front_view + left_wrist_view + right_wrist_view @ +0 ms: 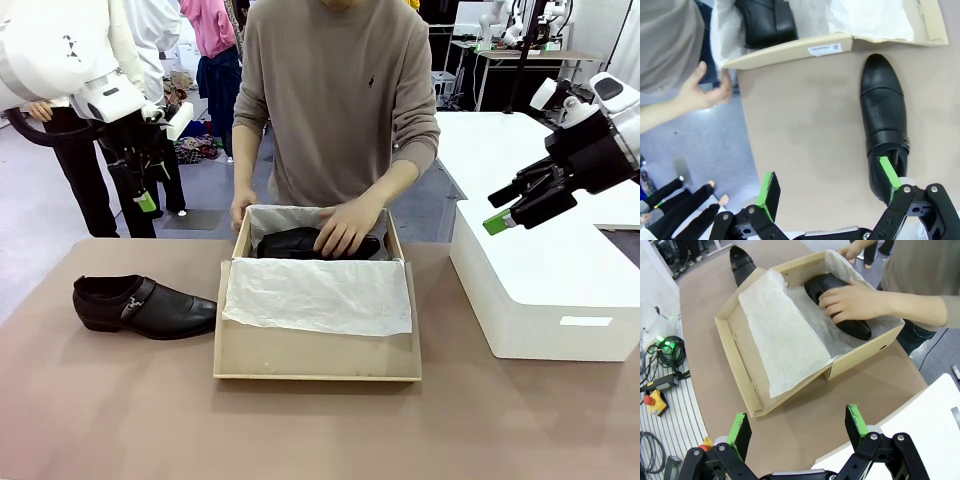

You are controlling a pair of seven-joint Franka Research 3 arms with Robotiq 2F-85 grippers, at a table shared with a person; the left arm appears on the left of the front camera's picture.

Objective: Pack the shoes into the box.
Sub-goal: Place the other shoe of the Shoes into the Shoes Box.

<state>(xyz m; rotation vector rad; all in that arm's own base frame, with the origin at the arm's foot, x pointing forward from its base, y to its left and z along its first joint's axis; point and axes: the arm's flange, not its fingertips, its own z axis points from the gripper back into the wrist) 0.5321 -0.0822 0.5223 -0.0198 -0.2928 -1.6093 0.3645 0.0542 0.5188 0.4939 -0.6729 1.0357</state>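
Lying in the far end of the box [316, 362], one shoe [290, 243] sits under a person's hand [345, 228]. The person's other hand [242, 208] is at the box's far left corner. Tissue paper [320, 296] drapes over the near part of the box. The other shoe [140, 305] lies on the table [110, 420], its toe just beside the box's left wall, with bare tabletop nearer and to the left. A white plastic box [545, 300] stands close on the right. The left claw [829, 182] hangs above the table's far left edge and the right claw [503, 210] above the white box, both with fingers apart and empty.
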